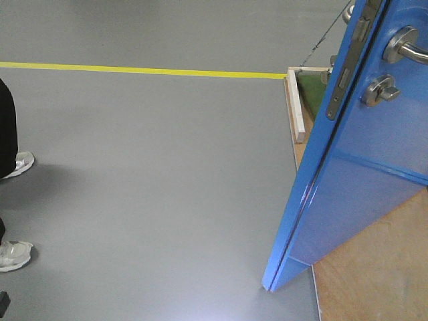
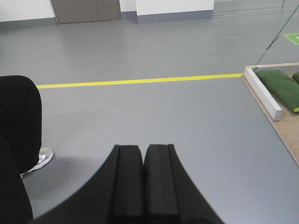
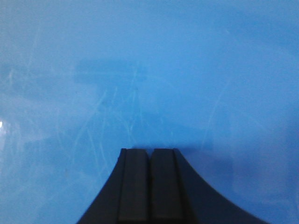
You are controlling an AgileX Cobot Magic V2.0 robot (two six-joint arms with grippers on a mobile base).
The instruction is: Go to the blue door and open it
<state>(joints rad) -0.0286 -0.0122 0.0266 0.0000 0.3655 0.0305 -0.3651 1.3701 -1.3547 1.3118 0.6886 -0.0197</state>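
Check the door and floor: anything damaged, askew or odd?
The blue door has fine scratches across its glossy face in the right wrist view. A person's shoes stand at the front view's left edge. Nothing spilled.

One blue door (image 1: pixel 361 167), with one lever handle (image 1: pixel 401 45) and one thumb-turn lock (image 1: pixel 380 90) on the face shown. One yellow line (image 1: pixel 134 69) crosses the floor (image 1: pixel 167 200). Two white shoes (image 1: pixel 20 164) sit at the left edge, one above the other in the front view. One white batten (image 2: pixel 264 93) lies on one plywood base (image 1: pixel 374 281). Two green bags (image 2: pixel 280 86), the second only a sliver at the frame edge. One thin cable (image 2: pixel 275 37). Two grippers — the left gripper (image 2: pixel 143 154) and the right gripper (image 3: pixel 149 154) — each with two black pads (image 2: pixel 130 177) pressed together.
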